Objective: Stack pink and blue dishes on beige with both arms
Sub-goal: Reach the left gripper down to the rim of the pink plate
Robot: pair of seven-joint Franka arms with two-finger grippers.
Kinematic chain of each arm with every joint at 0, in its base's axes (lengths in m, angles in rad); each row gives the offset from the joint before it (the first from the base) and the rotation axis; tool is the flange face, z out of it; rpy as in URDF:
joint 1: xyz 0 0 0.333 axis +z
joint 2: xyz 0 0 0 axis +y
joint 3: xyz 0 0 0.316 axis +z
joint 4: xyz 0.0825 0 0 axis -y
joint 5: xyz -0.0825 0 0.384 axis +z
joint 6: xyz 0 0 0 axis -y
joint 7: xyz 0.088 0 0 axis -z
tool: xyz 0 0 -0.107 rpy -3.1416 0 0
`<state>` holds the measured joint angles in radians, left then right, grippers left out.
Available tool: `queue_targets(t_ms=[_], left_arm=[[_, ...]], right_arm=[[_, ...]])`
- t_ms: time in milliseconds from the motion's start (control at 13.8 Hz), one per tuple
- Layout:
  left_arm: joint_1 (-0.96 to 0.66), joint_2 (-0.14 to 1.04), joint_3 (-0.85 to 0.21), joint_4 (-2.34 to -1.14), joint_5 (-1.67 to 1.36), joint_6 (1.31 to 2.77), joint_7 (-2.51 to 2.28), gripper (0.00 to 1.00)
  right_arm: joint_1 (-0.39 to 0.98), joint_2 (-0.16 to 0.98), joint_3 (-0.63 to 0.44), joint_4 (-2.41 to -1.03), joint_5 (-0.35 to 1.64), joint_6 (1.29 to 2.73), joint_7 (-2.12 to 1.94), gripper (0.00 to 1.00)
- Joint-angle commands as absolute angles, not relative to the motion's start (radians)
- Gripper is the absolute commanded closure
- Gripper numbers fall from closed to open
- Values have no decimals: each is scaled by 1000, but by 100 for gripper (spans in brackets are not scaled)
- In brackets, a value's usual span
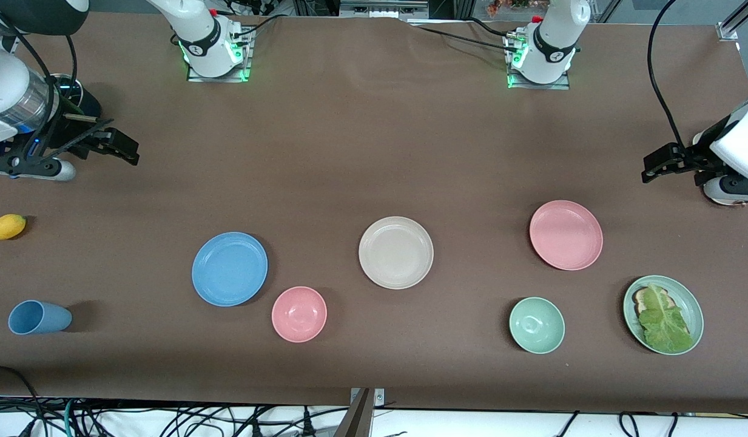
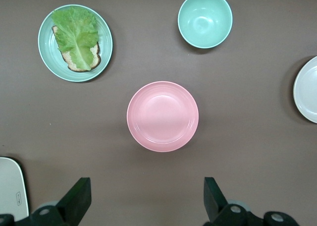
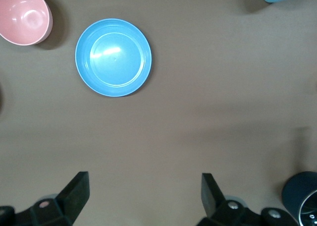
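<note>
The beige plate (image 1: 395,252) lies mid-table, and its edge shows in the left wrist view (image 2: 308,89). The sky-blue plate (image 1: 229,268) (image 3: 113,57) lies beside it toward the right arm's end. The pale pink plate (image 1: 566,235) (image 2: 162,116) lies toward the left arm's end. All three are apart and hold nothing. My right gripper (image 1: 124,147) (image 3: 143,194) hangs open over bare table at its own end, holding nothing. My left gripper (image 1: 656,169) (image 2: 147,196) hangs open over bare table at the other end, also holding nothing.
Nearer the front camera lie a pink bowl (image 1: 299,314), a mint bowl (image 1: 536,325) and a pale green plate (image 1: 686,298) with lettuce on bread (image 1: 662,321). A blue cup (image 1: 39,317) on its side and a yellow fruit (image 1: 6,226) lie at the right arm's end.
</note>
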<state>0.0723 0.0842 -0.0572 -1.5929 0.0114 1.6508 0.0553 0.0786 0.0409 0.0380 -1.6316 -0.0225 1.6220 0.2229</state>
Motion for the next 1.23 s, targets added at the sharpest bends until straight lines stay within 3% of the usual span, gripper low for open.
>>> queue_targets(t_ms=[0,362,507,869,1158], left_arm=[[87,95,-55,-1568,-15,1646,63,0],[107,167,-41,-1566,0,1647,55,0],[161,350,-49,-1549,-3,1644,63,0],[166,484,-44,-1513,21,1655,63,0],[170,567,-44,-1590,12,1877,63,0]], right_arm=[[83,9,35,-1660,-38,1629,235,0],[83,11,35,-1660,-37,1631,235,0],[83,11,35,-1660,-41,1631,230,0],[83,14,37,-1654,-44,1640,115,0],[84,17,37,-1646,-44,1643,103,0]])
